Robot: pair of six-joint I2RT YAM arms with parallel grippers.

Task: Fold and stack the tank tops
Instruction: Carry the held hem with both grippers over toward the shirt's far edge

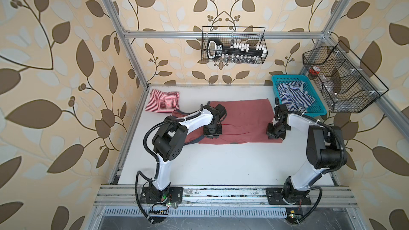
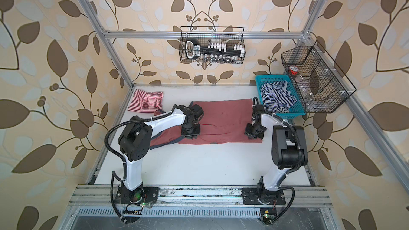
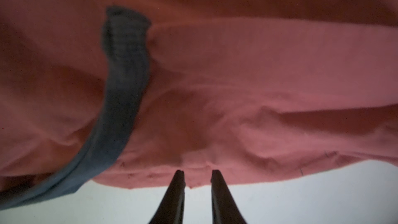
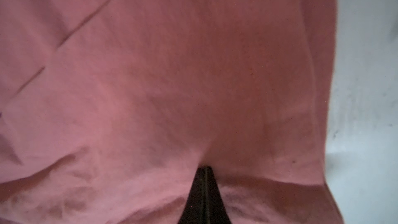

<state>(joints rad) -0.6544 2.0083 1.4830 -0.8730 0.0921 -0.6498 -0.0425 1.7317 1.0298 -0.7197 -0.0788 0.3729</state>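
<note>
The red-and-white striped tank top (image 1: 162,101) lies folded at the far left of the table (image 1: 221,164), so 1 top looks done. The dusty red tank top (image 1: 243,116) is spread mid-table, apparently part-folded. The right gripper (image 4: 204,169) is clenched on its near right edge. The left gripper (image 3: 198,176) has its jaws narrowly apart at the near hem, and I cannot tell if they pinch it. What remains is finishing this fold, stacking, and perhaps the navy-striped garment (image 1: 292,97) in the blue basket (image 1: 287,77).
</note>
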